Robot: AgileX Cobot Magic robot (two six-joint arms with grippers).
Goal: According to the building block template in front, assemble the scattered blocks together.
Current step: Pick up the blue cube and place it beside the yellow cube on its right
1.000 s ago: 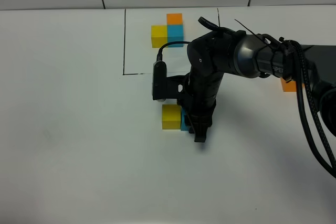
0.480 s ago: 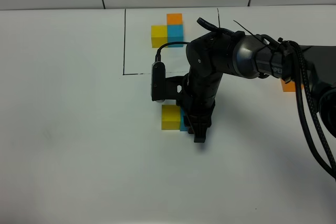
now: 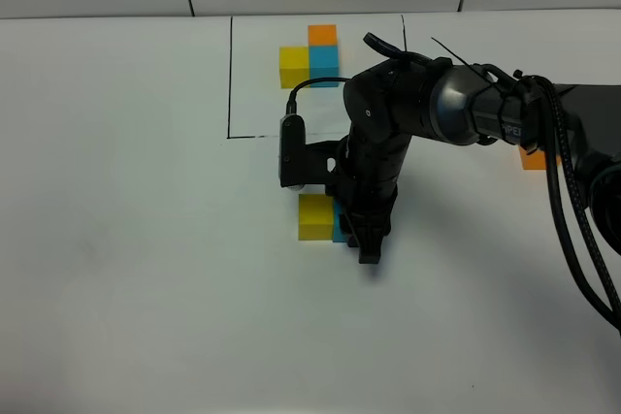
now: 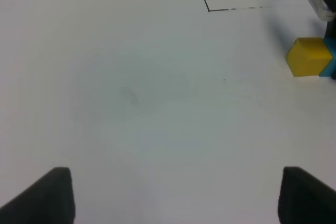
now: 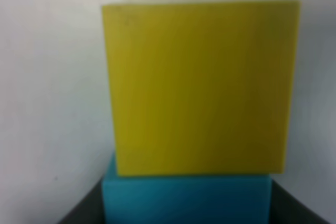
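The sky-blue cube [image 3: 338,221] sits right between the jaws of the right gripper [image 3: 359,236], which are closed on it: from the wrist you can see dark fingers [image 5: 79,216] hugging it on either side, though from above the arm hides most of it. Pressed flush against the blue face that points out of those jaws is the yellow cube [image 3: 314,216], so the two make a tight pair on the white table [image 3: 146,239], the yellow one just outside the grip and not held. The orange cube [image 3: 532,158] is well away from those jaws, only a corner of it peeking out from behind the right arm's forearm. Further off from the closed jaws, on the far side of the wrist, is the template [image 3: 311,55], an L of yellow, blue and orange cubes, with the orange on the far side of the blue, inside a thin black drawn rectangle [image 3: 231,75] that is partly covered by the arm. The left gripper [image 4: 170,198] has its jaws spread wide with nothing but bare tabletop between them; the yellow and blue pair lies well ahead of those jaws and off to one side, apart from them, and the corner of the black line shows further ahead.
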